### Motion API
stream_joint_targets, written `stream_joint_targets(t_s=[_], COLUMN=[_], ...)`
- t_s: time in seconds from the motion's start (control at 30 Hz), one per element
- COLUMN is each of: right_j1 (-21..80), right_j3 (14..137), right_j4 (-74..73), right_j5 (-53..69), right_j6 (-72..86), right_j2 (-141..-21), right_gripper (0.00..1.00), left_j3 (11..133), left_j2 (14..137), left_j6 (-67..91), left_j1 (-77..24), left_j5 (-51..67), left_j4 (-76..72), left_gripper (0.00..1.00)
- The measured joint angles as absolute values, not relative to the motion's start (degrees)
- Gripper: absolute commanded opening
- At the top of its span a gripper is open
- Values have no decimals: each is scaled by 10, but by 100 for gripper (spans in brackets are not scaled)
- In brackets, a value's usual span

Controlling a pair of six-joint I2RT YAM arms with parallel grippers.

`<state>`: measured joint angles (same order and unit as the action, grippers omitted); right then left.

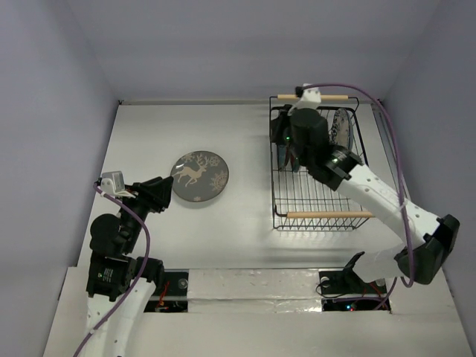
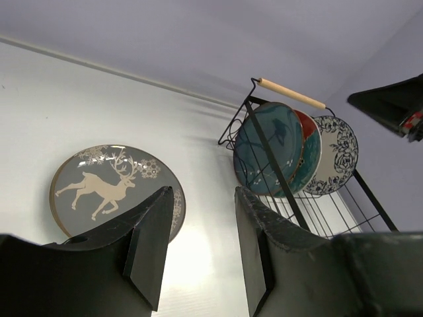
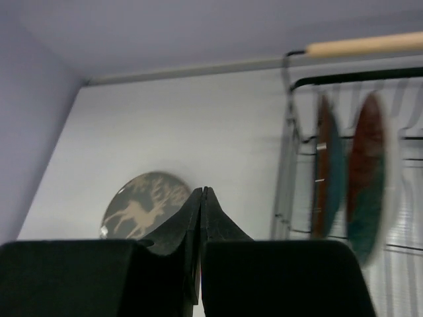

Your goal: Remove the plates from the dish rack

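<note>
While both arms show in the top view, I log the table [image 1: 245, 134] as follows.

1. Dish rack [image 1: 329, 215]: black wire with two wooden bar handles, standing toward three o'clock of the table.
2. Three plates upright on edge in the rack's twelve o'clock end. From its nine o'clock side to its three o'clock side they are the dark teal plate [image 2: 268, 148], the red plate [image 2: 310, 132] close behind it, and the white-blue floral plate [image 2: 337, 155].
3. Grey deer plate [image 1: 199, 176]: lying flat on the table, face up, well apart from the rack at its nine o'clock.
4. Left gripper [image 2: 205, 198]: fingers spread, nothing between them, just beside the deer plate's seven o'clock rim. I cannot tell whether it touches.
5. Right gripper [image 3: 201, 191]: fingers pressed together on nothing, hanging over the rack's twelve o'clock end, near the standing plates.
</note>
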<state>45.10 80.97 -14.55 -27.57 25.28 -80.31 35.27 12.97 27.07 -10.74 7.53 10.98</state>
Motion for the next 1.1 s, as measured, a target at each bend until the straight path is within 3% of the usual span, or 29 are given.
stream_joint_targets(t_s=[0.07,0.1,0.13,0.23,0.57,0.8,1.1], right_j1=[420,402,387,358,317,309,309], right_j3=[802,800,799,799,798,787,797], right_j4=[-152,-157,-165,-194,-266,-248,-227], right_j5=[-287,-292,-298,-320,-384,-346,-293], right_j6=[241,235,229,209,179,173,165], right_j2=[-779,-773,-772,-785,-862,-846,-864], right_gripper=[4,15,38,60,61,62,52], left_j3=[353,353,353,353,353,353,353], left_j2=[128,128,128,128,128,128,128], left_j6=[271,271,271,271,271,271,271], left_j1=[-107,-107,-107,-107,-107,-107,-107], left_j5=[75,75,75,75,77,81,84], left_j4=[110,110,110,110,110,110,110], left_gripper=[39,39,39,39,39,39,39])
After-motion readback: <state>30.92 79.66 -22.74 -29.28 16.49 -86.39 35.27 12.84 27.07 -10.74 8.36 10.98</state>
